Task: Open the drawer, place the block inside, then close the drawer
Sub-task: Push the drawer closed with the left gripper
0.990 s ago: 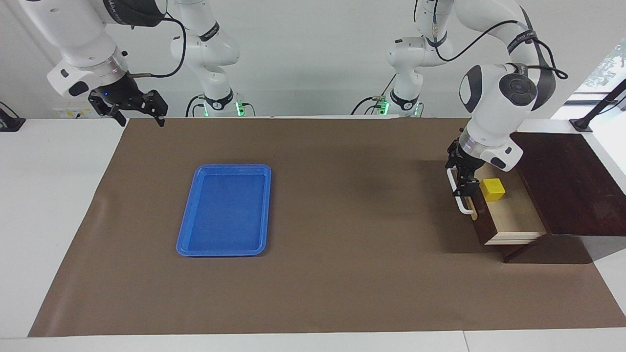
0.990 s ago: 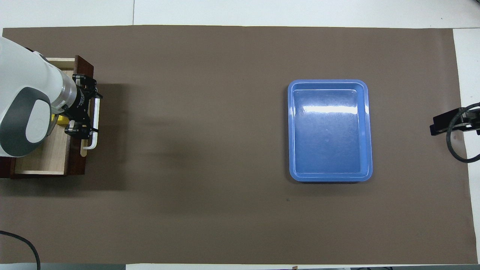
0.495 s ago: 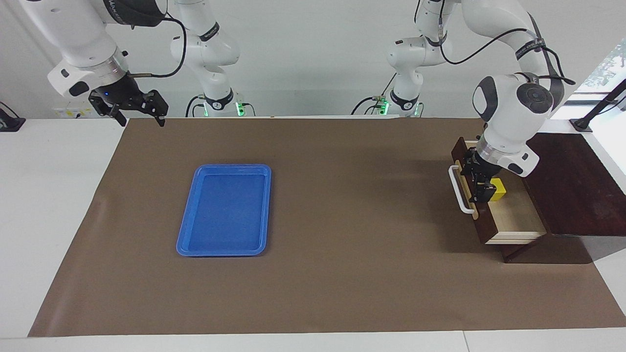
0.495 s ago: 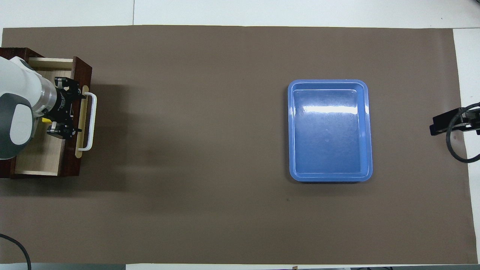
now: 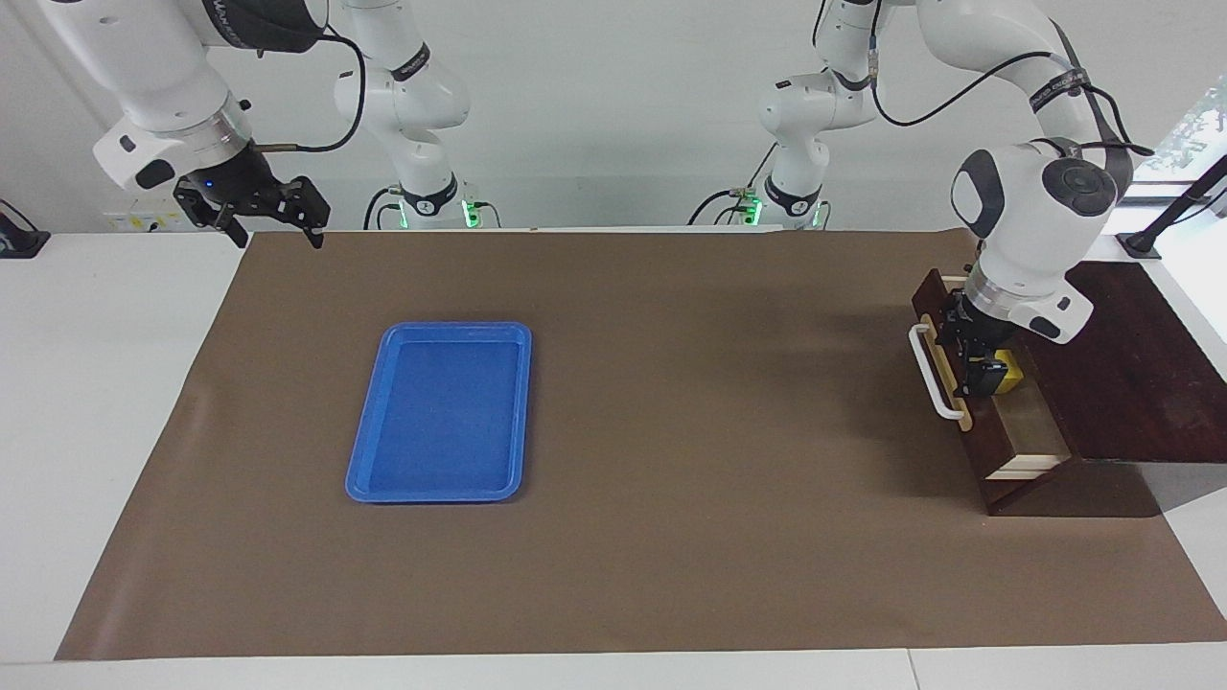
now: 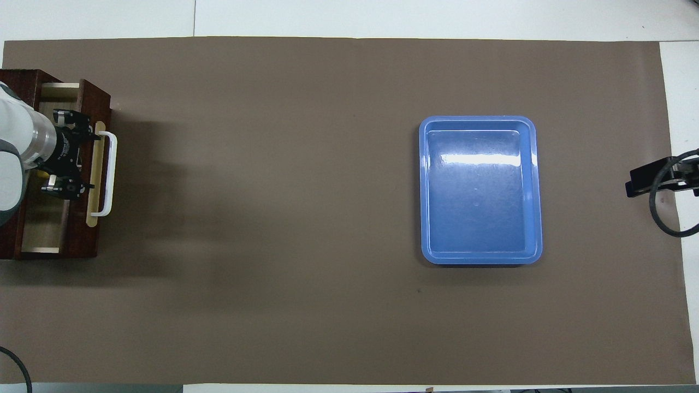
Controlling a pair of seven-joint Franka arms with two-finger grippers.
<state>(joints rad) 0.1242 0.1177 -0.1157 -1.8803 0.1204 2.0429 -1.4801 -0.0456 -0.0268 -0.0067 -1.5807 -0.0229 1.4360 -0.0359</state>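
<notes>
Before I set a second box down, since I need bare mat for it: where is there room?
The widest bare brown mat lies between the blue tray and the drawer. More lies on the side of the tray farther from the robots. It is crowded at the drawer, where the left end effector is at its front, by the block. The right end effector waits over the mat's corner.

Two white jointed arms with rounded grey joint caps and black external cables; above the fingers, silver wrist rings carry the black left gripper (image 5: 975,356) and right gripper (image 5: 257,213).
</notes>
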